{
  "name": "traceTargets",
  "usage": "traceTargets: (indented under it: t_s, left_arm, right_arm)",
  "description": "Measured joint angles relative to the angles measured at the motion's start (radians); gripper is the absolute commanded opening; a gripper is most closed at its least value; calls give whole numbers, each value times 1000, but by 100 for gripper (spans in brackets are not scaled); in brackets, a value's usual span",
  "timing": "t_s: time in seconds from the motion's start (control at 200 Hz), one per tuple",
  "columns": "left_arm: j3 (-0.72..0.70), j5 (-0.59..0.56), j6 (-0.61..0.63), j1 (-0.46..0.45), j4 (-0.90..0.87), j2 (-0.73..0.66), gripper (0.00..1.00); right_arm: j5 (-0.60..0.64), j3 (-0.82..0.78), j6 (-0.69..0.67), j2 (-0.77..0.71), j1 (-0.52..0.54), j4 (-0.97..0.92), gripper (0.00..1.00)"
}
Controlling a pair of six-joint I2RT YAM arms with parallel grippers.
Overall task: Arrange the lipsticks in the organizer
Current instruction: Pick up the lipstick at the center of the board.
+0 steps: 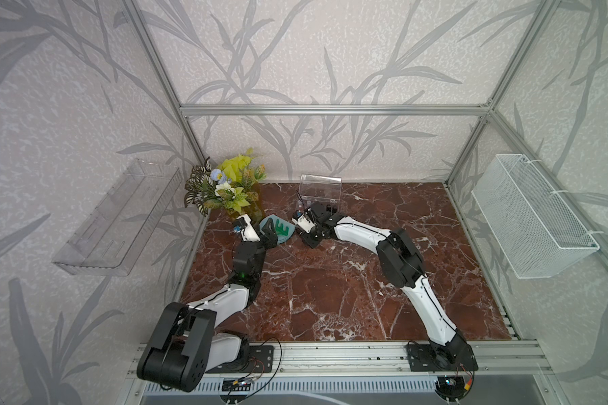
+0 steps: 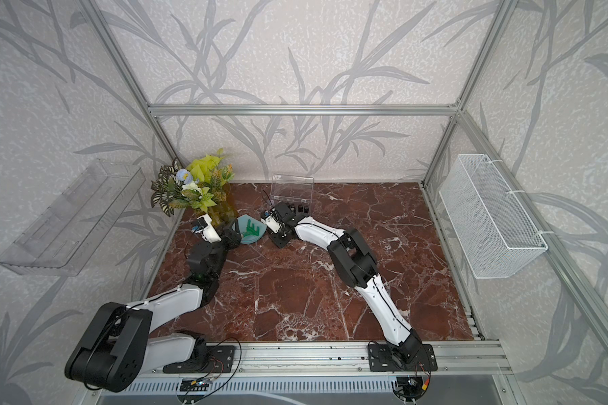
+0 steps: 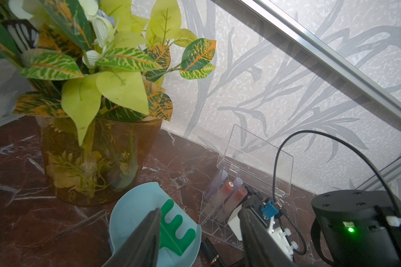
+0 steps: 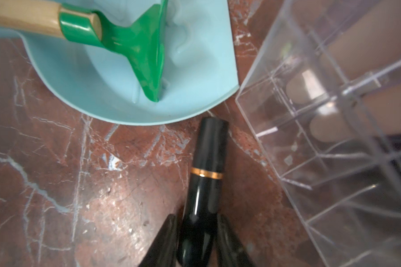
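Observation:
My right gripper (image 4: 196, 219) is shut on the lower end of a glossy black lipstick (image 4: 206, 180) with a gold band. That lipstick lies low over the marble, between the blue dish and the organizer (image 4: 333, 161). The organizer (image 1: 320, 207) is a clear gridded box near the back wall with its lid (image 1: 322, 187) standing open. Inside it stand pink lipsticks (image 3: 228, 188), a lavender one (image 3: 220, 179) and dark-capped ones (image 1: 332, 207). My left gripper (image 3: 199, 210) hangs open above the dish rim, holding nothing. The black lipstick (image 3: 210, 252) shows between its fingers, further away.
A pale blue dish (image 1: 281, 229) holds a green toy rake (image 4: 137, 46) with a wooden handle, left of the organizer. A glass vase of artificial plants (image 1: 225, 189) stands at the back left. A clear shelf tray (image 1: 116, 217) and a wire basket (image 1: 534, 217) hang on the side walls.

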Motion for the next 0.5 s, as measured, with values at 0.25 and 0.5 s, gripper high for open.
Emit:
traceTargets:
  t_s: [0.25,0.5]
  left_arm:
    - [47,71,-1,1,-89,0,60]
    - [168,271,-51,16,-230,3,92]
  right_arm:
    - [-67,-123,48,-67,-18,53,17]
    - [-217,-427,157,-285,-109,153,15]
